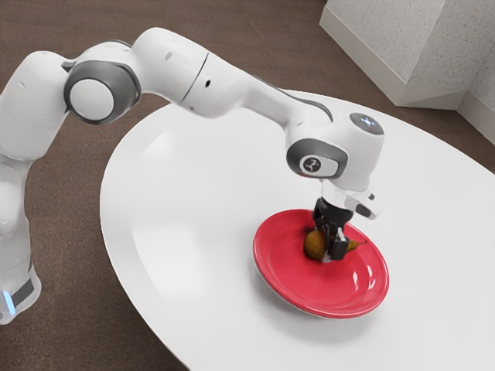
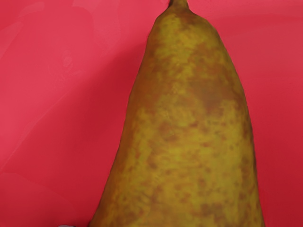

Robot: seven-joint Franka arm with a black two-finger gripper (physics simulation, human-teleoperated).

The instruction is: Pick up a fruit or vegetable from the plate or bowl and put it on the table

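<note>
My black gripper [image 1: 332, 238] is low over the red plate [image 1: 283, 277], around the middle of a brown-yellow pear [image 1: 314, 245]. The pear lies on its side; its round end and its thin stem end show on opposite sides of the gripper. Whether the gripper holds the pear cannot be made out. In the wrist view the pear [image 2: 189, 127] is large and close under my hand, its narrow top and stem base visible against the red plate [image 2: 61, 104]. The gripper hides the pear's middle in the exterior view.
The round white table [image 1: 186, 224] extends around the plate on all sides. Its curved edge runs along the exterior view's left. A pale wall block [image 1: 387, 46] stands beyond the table, on the brown floor [image 1: 255, 39].
</note>
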